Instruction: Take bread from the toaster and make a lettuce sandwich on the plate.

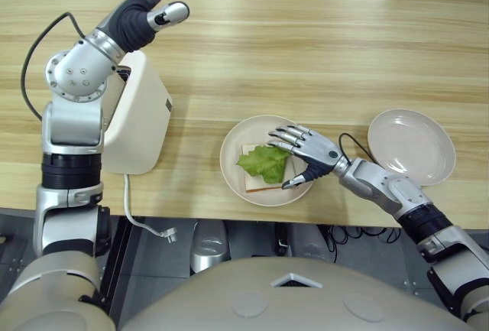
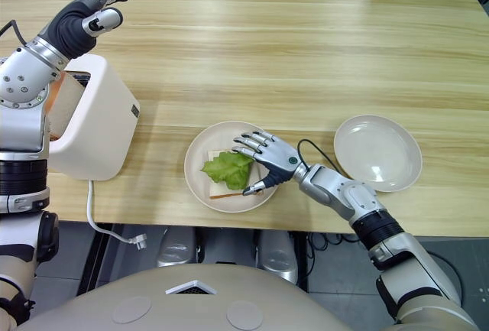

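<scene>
My right robot hand [image 1: 307, 152] is spread and empty over the crinkled green lettuce leaf [image 1: 263, 161], which lies on the pale bread slice [image 1: 257, 183] in the round cream plate [image 1: 231, 141] by the table's front edge. If I lift away carelessly, I think my fingertips could snag the leaf and drag it off.

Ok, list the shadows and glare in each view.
Left eye view: soft even light, the toaster drops a faint shadow on the table to its right; bright glints on the right hand. Right eye view: the empty plate shows a mild sheen, no harsh glare; the lettuce is evenly lit.
</scene>
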